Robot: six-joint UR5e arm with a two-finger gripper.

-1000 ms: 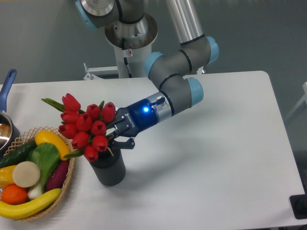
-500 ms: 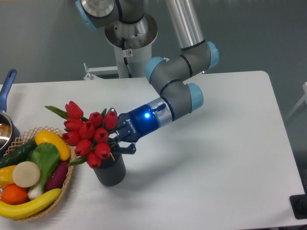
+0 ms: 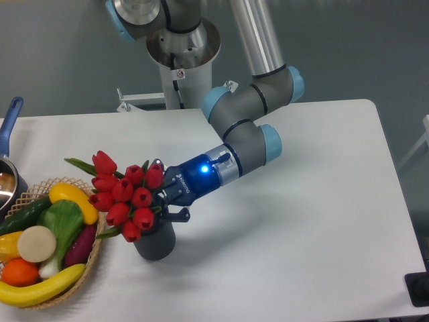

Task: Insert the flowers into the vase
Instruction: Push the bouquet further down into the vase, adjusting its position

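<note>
The flowers [image 3: 126, 198] have dropped lower over the last second and shifted slightly toward the right edge of the worktop [image 3: 301, 221], so the bunch now sits right on top of the vase [image 3: 155, 241]. The stem ends appear to be entering the vase mouth, though the buds and leaves hide the rim, so how deep they are cannot be told. Judged from this, insertion is under way but not finished; the bunch leans toward the left edge instead of standing upright.

The claw [image 3: 163, 199] reaches in from the right, closed narrowly on the stems just below the buds, and the arm has sunk with the bunch. The lower finger sits just above the vase top; contact with the vase cannot be confirmed.

The vase stands near the front-left of the worktop, just beside the wicker basket [image 3: 94, 258] of fruit and vegetables. A pan with a blue handle [image 3: 9, 124] sits at the left edge.
</note>
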